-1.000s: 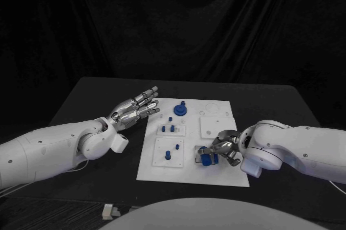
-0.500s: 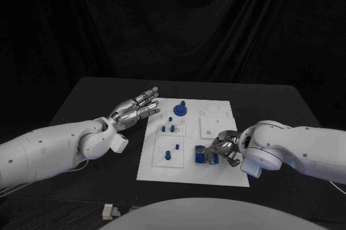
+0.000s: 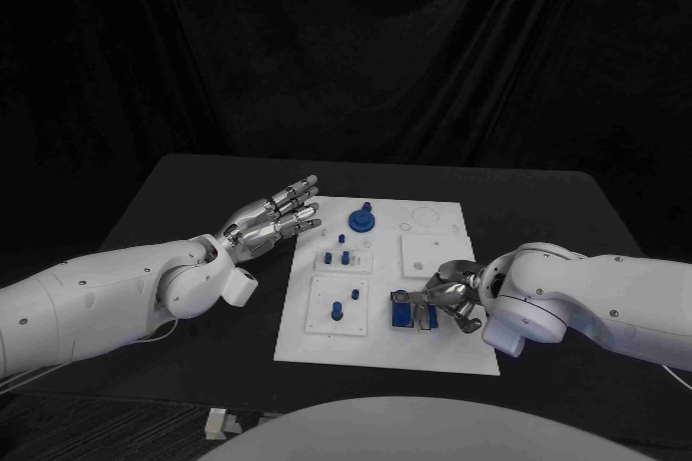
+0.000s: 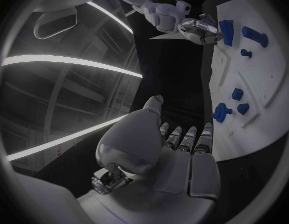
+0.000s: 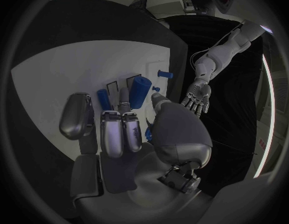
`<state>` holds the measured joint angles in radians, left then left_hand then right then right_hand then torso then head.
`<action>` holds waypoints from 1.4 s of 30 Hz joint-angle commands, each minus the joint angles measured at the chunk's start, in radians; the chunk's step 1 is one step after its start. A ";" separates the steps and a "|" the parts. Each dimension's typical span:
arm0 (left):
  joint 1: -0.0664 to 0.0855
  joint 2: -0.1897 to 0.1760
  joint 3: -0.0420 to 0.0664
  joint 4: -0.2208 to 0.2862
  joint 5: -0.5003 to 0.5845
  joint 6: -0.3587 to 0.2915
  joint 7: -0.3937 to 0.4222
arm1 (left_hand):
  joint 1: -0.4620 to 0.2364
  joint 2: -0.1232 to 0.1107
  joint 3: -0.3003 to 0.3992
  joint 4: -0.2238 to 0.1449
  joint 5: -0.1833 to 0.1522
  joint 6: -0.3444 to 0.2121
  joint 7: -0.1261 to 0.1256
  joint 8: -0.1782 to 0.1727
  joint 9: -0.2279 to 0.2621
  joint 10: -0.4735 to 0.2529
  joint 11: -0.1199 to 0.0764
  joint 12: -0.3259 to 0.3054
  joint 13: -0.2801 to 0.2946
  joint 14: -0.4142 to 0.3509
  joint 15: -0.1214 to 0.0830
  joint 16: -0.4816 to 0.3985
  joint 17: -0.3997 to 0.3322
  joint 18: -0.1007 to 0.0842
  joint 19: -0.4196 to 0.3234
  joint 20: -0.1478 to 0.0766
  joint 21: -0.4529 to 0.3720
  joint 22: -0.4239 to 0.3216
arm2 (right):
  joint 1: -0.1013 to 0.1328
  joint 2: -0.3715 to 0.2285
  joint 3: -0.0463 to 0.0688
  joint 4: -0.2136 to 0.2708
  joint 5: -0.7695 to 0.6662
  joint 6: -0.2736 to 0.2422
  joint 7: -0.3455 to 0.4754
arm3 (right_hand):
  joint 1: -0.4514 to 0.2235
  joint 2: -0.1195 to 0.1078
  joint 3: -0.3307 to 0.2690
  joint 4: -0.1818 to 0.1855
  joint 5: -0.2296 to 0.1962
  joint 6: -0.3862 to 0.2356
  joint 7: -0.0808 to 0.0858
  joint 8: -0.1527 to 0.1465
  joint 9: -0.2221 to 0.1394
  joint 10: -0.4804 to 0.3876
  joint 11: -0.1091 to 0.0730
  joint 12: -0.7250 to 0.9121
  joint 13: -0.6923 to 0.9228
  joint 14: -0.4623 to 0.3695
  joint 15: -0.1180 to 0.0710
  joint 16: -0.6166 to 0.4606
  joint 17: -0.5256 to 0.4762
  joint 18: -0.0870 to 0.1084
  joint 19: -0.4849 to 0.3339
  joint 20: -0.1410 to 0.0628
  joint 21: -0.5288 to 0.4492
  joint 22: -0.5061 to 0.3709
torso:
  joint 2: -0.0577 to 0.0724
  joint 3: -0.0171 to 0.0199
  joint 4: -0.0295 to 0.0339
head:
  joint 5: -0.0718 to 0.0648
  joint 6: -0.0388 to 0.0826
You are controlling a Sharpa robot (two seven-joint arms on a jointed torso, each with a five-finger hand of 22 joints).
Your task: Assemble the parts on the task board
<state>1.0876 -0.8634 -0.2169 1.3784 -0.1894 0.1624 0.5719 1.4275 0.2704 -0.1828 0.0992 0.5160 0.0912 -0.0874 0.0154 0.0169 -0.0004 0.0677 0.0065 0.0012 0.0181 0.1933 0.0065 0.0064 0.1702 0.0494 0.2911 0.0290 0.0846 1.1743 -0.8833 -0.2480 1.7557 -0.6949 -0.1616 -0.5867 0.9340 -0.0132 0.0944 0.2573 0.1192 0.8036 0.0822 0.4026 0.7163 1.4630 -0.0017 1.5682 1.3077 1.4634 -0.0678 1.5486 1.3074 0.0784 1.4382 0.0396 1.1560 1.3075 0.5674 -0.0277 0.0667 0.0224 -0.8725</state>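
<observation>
White flat plastic task board (image 3: 433,353), centre of black worktop (image 3: 188,191); carries small blue plastic parts, most w/ own raised square sub-plate.

Item 1: blue round disc part w/ upright stem (image 3: 361,219), far end of board, seated upright. Looks done.
Item 2: pair of small blue pegs (image 3: 336,257) on mid-left sub-plate, standing. Looks done.
Item 3: blue peg w/ base (image 3: 336,308) on near-left sub-plate, upright. Looks done.
Item 4: blue cylindrical part (image 3: 398,312) w/ a second slim blue piece (image 3: 428,316) just beside it, near-right area of board, at right hand. Step in hand, by my read.
Item 5: blank white square sub-plate (image 3: 428,253), mid-right, no blue piece on it; round outline beyond it also bare. Prob. still to fill.

Right hand (image 3: 450,299): over near-right area, fingers (image 5: 121,129) curled down at the blue pieces; touching vs. clamped, cannot tell.
Left hand (image 3: 270,221): off board's left edge, above worktop, fingers (image 4: 190,140) straight & apart, holding nothing.

Est. progress: over half; approx. two stations left.
</observation>
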 commanded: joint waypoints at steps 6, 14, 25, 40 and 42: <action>-0.002 -0.001 0.001 0.002 0.005 0.016 0.006 | 0.001 0.013 0.008 0.002 0.005 0.001 0.010 0.005 0.001 0.000 0.007 -0.007 -0.001 -0.001 0.010 0.006 0.001 -0.001 0.006 0.002 0.006 0.000 | -0.003 -0.021 0.000 0.035 -0.169 -0.042 0.091 | 0.074 -0.026 -0.028 -0.047 0.007 -0.006 -0.011 0.074 0.026 0.108 -0.002 0.003 0.263 0.093 0.000 -0.001 0.189 0.006 0.007 0.001 0.001 0.149 | 0.000 0.0000 0.0007 | 0.000 0.000; -0.004 -0.001 0.001 0.001 0.005 0.019 0.005 | 0.001 0.013 0.008 0.002 0.005 0.002 0.010 0.005 0.001 0.000 0.007 -0.007 -0.001 -0.001 0.010 0.006 0.001 -0.001 0.006 0.002 0.006 0.000 | -0.014 -0.037 0.000 0.060 -0.304 0.001 0.101 | 0.140 -0.043 -0.071 -0.060 -0.040 -0.065 -0.033 0.293 0.182 0.108 -0.020 0.003 0.263 0.094 -0.015 0.001 0.193 0.007 0.009 -0.011 -0.007 0.149 | 0.000 0.0003 0.0003 | 0.001 0.000; -0.004 -0.001 0.001 0.001 0.005 0.020 0.002 | 0.000 0.013 0.009 0.002 0.005 0.002 0.011 0.005 0.001 0.000 0.008 -0.007 -0.001 0.000 0.011 0.006 0.001 -0.002 0.007 0.003 0.007 0.000 | -0.031 -0.047 0.000 0.075 -0.390 0.014 0.118 | 0.172 -0.067 -0.081 -0.016 -0.058 -0.118 -0.056 0.477 0.338 0.108 -0.040 0.003 0.263 0.095 -0.032 0.002 0.197 0.006 0.013 -0.027 -0.006 0.151 | 0.000 -0.0003 0.0007 | 0.004 0.000; -0.005 0.000 0.001 0.001 0.005 0.021 -0.001 | 0.000 0.014 0.010 0.003 0.004 0.004 0.014 0.006 0.002 0.000 0.009 -0.007 -0.001 0.000 0.012 0.007 0.001 -0.003 0.007 0.003 0.007 0.001 | -0.044 -0.039 0.000 0.054 -0.398 -0.014 0.121 | 0.204 -0.025 -0.068 -0.023 -0.016 -0.113 -0.068 0.528 0.381 0.108 -0.050 0.003 0.263 0.095 -0.040 0.003 0.199 0.005 0.016 -0.034 -0.003 0.153 | 0.000 -0.0004 0.0004 | 0.002 0.000; -0.005 0.000 0.001 0.001 0.005 0.021 -0.001 | 0.000 0.014 0.010 0.003 0.004 0.004 0.014 0.006 0.002 0.000 0.009 -0.007 -0.001 0.000 0.012 0.007 0.001 -0.003 0.007 0.003 0.007 0.001 | -0.044 -0.038 0.000 0.052 -0.397 -0.017 0.118 | 0.216 -0.016 -0.065 -0.031 -0.013 -0.109 -0.070 0.534 0.385 0.108 -0.052 0.003 0.263 0.095 -0.041 0.002 0.198 0.005 0.016 -0.036 -0.004 0.153 | 0.000 -0.0004 0.0004 | 0.001 0.000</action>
<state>1.0845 -0.8653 -0.2169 1.3781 -0.1894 0.1719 0.5608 1.4236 0.2743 -0.1801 0.1020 0.5160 0.0948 -0.0838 0.0154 0.0168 -0.0004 0.0677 0.0065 0.0009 0.0184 0.2004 0.0065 0.0063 0.1702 0.0494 0.2911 0.0328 0.0843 1.1335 -0.9216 -0.2480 1.8091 -1.0776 -0.1646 -0.4774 1.1521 -0.0348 0.0311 0.2283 0.1042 0.6912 0.0159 0.9331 1.1006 1.4668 -0.0448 1.5682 1.3074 1.4652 -0.1018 1.5487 1.3074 0.0783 1.4535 0.0116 1.1521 1.3080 0.5674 -0.0284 0.0671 0.0244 -0.8725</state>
